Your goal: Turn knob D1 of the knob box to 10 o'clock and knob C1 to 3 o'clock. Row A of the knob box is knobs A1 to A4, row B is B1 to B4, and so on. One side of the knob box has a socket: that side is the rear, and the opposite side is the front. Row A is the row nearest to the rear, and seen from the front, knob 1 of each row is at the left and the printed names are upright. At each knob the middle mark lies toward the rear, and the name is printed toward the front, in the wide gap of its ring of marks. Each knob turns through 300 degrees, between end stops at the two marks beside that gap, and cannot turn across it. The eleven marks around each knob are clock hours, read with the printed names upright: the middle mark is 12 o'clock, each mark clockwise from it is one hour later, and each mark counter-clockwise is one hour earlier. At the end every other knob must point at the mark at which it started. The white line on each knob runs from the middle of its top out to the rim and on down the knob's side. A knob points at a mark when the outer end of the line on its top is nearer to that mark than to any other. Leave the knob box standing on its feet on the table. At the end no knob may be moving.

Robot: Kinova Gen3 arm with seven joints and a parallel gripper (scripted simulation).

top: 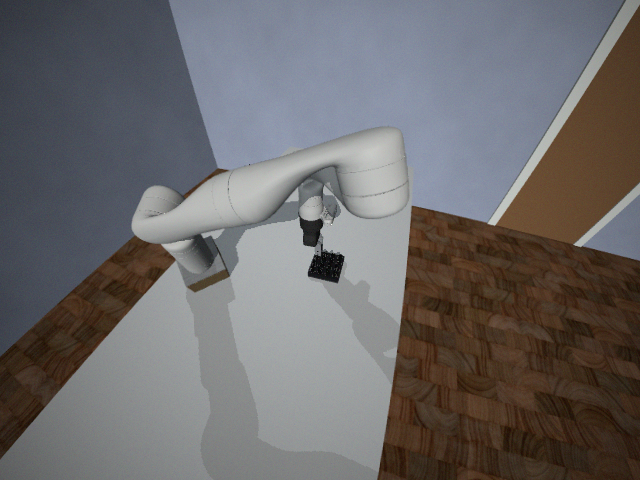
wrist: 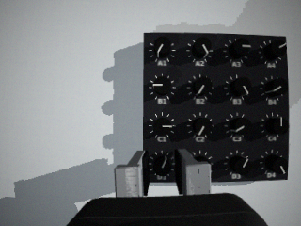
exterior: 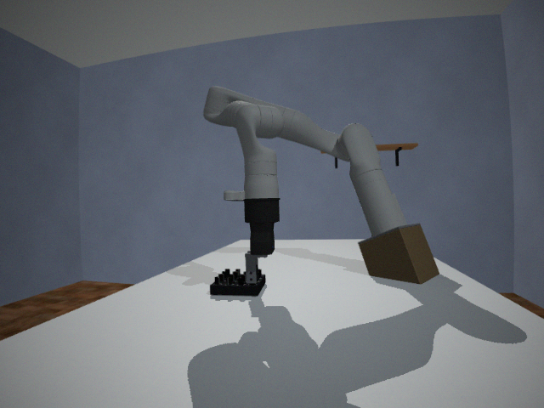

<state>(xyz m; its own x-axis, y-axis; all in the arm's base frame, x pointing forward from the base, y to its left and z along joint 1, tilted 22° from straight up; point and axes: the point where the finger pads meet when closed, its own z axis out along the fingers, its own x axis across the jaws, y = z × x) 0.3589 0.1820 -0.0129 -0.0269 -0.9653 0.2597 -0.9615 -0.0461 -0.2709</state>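
Note:
The black knob box (top: 326,268) (exterior: 237,288) (wrist: 218,107) stands on the white table (top: 289,361) (exterior: 132,342). In the wrist view its printed names read upright. My gripper (wrist: 162,166) (top: 321,249) (exterior: 251,275) is down at the box's front left corner. Its two fingers stand open, one on either side of knob D1 (wrist: 162,165), with a small gap to each side. D1's white line points at about 1 o'clock. Knob C1 (wrist: 161,126), just behind it, points right, at 3 o'clock.
The arm's brown base block (top: 206,276) (exterior: 397,257) stands on the table to the left of the box in the top view. The table's right edge (top: 400,310) runs close to the box, with wooden floor beyond it. A wall shelf (exterior: 397,147) hangs far behind.

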